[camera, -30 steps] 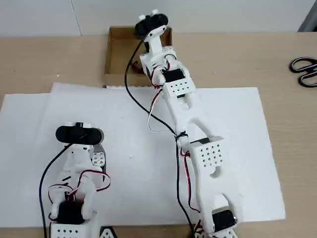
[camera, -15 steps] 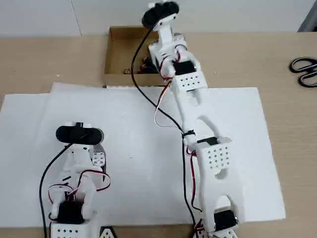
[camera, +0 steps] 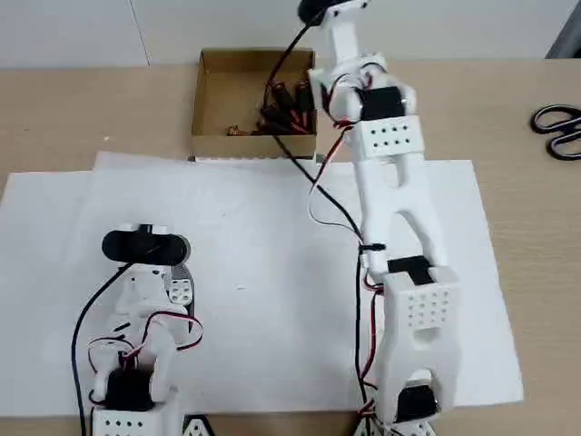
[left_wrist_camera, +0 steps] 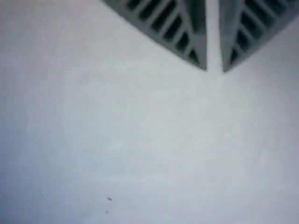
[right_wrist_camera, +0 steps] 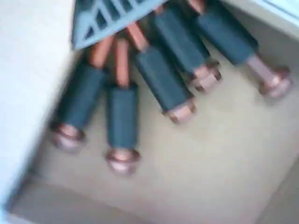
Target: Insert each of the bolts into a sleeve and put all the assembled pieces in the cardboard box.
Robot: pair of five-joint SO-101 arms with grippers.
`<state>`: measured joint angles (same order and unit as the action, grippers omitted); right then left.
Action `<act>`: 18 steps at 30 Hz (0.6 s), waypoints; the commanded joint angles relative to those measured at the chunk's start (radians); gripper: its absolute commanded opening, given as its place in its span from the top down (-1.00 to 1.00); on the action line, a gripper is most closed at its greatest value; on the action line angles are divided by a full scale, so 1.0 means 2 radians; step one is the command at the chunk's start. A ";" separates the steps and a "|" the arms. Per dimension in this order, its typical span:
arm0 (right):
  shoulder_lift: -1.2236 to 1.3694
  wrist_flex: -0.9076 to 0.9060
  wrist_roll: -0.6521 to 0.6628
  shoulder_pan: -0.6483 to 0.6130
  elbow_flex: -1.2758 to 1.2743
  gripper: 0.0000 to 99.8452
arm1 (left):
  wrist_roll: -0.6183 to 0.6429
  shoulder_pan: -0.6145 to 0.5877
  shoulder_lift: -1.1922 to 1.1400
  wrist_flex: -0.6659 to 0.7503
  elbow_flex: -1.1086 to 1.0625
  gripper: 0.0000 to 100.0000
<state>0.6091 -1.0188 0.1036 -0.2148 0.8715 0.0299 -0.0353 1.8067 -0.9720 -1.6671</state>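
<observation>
The cardboard box [camera: 211, 98] stands at the back of the table, and several bolts in dark sleeves [camera: 284, 106] lie against its right wall. In the right wrist view these assembled pieces [right_wrist_camera: 161, 79] lie side by side on the box floor, copper heads showing. My right gripper [right_wrist_camera: 182, 21] hangs open just above them, one ribbed finger [right_wrist_camera: 105, 18] over the sleeves, holding nothing. The right arm [camera: 363, 91] stretches to the box's right edge. My left gripper [left_wrist_camera: 214, 65] is shut and empty, low over the white paper [left_wrist_camera: 140, 140], near the front left [camera: 177, 286].
A large white paper sheet [camera: 245, 236] covers the table in front of the box. Black scissors [camera: 558, 127] lie at the far right edge. A few small brown bits [camera: 234, 130] sit at the box's front wall.
The right arm has swung to the right and farther back, off the box's middle, uncovering the assembled pieces inside. The left arm has kept still.
</observation>
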 commanded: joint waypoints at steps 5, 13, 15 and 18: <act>-0.084 -0.055 -0.018 0.052 0.028 1.00 | -0.002 0.000 0.006 0.013 0.001 0.99; -0.170 -0.273 -0.074 0.071 0.028 0.99 | -0.002 0.000 0.006 0.013 0.001 0.99; -0.181 -0.314 -0.087 0.072 0.028 0.99 | -0.002 0.000 0.006 0.013 0.001 0.99; -0.201 -0.330 -0.101 0.086 0.025 0.99 | -0.002 0.000 0.006 0.013 0.001 0.99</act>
<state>0.2931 -1.6448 -0.0683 -0.0706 0.8807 0.0299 -0.0353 1.8067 -0.9689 -1.6671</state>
